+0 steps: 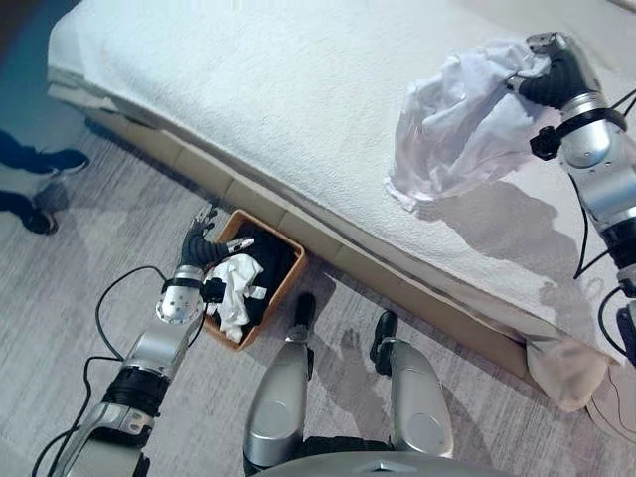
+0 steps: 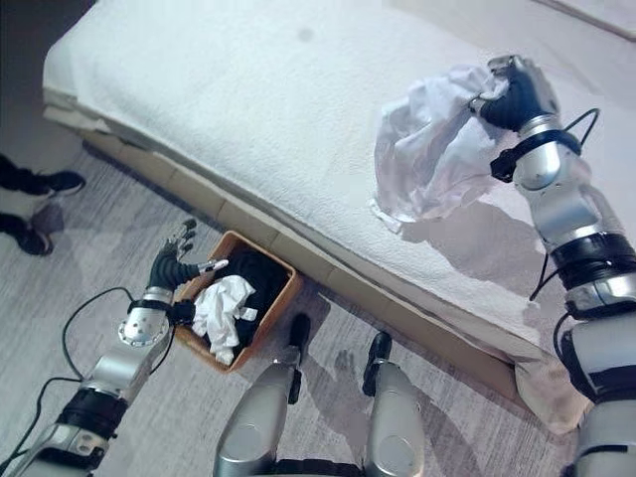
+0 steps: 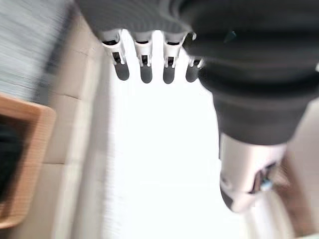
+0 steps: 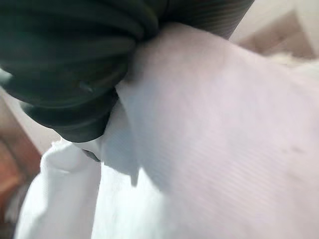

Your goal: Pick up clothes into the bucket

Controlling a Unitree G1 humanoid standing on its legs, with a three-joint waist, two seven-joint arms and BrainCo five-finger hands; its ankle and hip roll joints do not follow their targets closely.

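White garment [image 1: 457,119] hangs bunched from right hand [image 1: 549,72], clenched on it above bed [image 1: 248,89], far right | bucket [image 1: 281,288] (wooden, near left, on floor) already holds black and white clothes | left hand [image 2: 175,264] unclenched beside it | garment not yet delivered.

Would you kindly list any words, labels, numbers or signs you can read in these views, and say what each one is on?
None can be read.
White garment held by the right hand: plain.
White bed cover: plain.
Wooden bucket with dark and white clothes beside the left hand: no label visible.
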